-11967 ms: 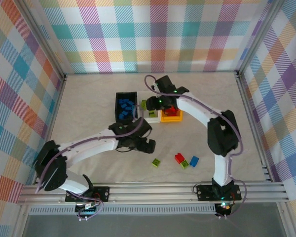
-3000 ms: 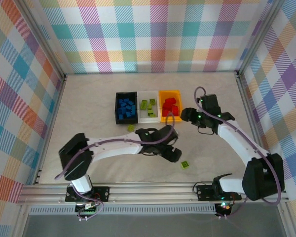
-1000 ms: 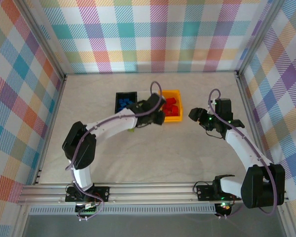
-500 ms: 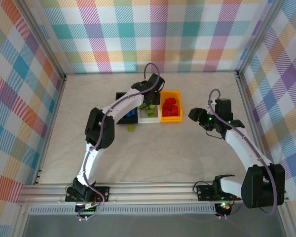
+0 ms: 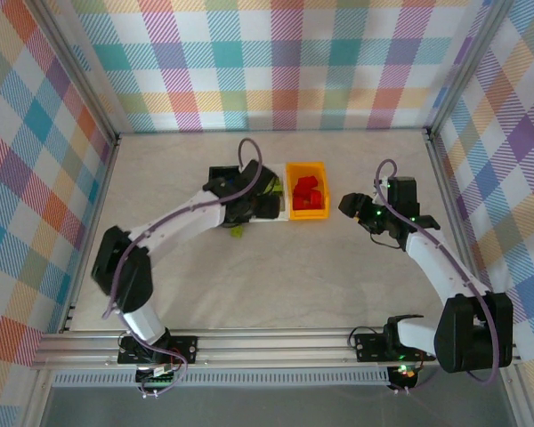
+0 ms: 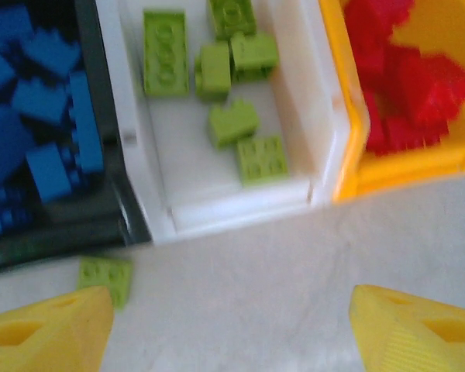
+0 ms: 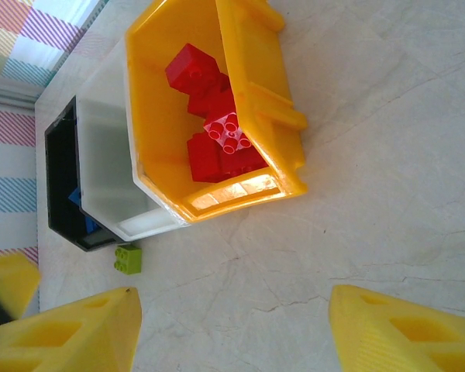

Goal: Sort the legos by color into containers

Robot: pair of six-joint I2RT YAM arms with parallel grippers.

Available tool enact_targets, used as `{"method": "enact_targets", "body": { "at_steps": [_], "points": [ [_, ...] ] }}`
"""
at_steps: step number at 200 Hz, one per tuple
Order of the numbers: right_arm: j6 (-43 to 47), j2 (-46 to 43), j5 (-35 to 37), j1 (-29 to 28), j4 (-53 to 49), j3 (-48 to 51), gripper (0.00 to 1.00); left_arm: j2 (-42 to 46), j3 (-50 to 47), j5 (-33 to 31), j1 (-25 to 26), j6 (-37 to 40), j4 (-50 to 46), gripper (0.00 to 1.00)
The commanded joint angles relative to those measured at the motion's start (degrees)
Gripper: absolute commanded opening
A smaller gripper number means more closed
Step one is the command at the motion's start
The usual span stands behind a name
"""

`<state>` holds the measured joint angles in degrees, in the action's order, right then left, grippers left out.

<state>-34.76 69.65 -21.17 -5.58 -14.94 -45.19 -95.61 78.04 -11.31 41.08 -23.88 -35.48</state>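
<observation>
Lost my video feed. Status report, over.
Left gripper open above white bin front. Right gripper open, near orange bin. One green lego loose on table by black bin. Nothing blocking it.

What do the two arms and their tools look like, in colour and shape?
The left arm and the right arm have white links and black joints; a lilac cable runs along each. The left tool and the right tool have bright yellow, wedge-shaped fingers.

You see pastel plaid walls on three sides, a pale marbled tabletop, and a metal rail along its near edge.
</observation>
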Motion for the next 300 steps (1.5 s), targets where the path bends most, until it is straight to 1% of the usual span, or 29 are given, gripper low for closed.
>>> {"method": "enact_targets", "body": {
  "at_steps": [1,24,52,70,90,114,154,174,188,213,236,284,300],
  "points": [
    [-0.46,0.99,-1.59,0.27,2.73,1.19,0.66,3.23,-9.35,2.1,1.15,-2.46,3.48,0.79],
    [-0.77,1.46,-1.75,0.29,3.42,1.33,0.66,2.54,-14.05,0.4,2.06,-2.2,3.85,0.76],
    [-0.75,1.47,-1.6,0.25,3.14,0.95,0.66,0.49,-17.07,-2.96,1.49,-2.44,6.87,0.76],
    [-0.66,1.12,-1.45,0.27,2.93,0.84,0.66,-1.49,-17.89,-5.21,-0.61,-4.02,8.09,0.78],
    [-0.54,0.87,-1.33,0.3,2.67,0.88,0.66,-3.36,-18.89,-5.42,-3.28,-4.8,10.47,0.79],
    [-0.49,0.75,-1.33,0.31,2.68,0.69,0.66,-5.4,-17.95,-7.06,-3.81,-3.69,12.75,0.79],
    [-0.52,0.49,-1.31,0.31,2.72,0.46,0.66,-8.49,-16.03,-11.37,-3.9,-2.91,12.46,0.7],
    [-0.41,0.36,-1.25,0.31,2.72,0.56,0.66,-9.51,-16.32,-12.7,-3.9,-2.61,13.48,0.62],
    [-0.56,0.45,-1.33,0.31,2.8,0.59,0.66,-10.06,-16.43,-12.77,-3.9,-1.95,14.77,0.58],
    [-0.66,0.4,-1.33,0.31,2.76,0.35,0.66,-10.7,-16.59,-13.43,-3.9,-0.93,16.63,0.55],
    [-0.57,0.26,-1.25,0.31,2.43,0.19,0.66,-10.83,-16.49,-13.59,-3.95,-0.52,16.57,0.48],
    [-0.79,0.71,-1.16,0.34,2.72,0.19,0.66,-6.88,-18.44,-11.79,-3.43,-0.88,16.39,0.37],
    [-0.9,0.93,-1.16,0.31,2.88,0.0,0.66,-5.29,-19.23,-11.41,-2.38,-1.17,16.03,0.35]
  ]
}}
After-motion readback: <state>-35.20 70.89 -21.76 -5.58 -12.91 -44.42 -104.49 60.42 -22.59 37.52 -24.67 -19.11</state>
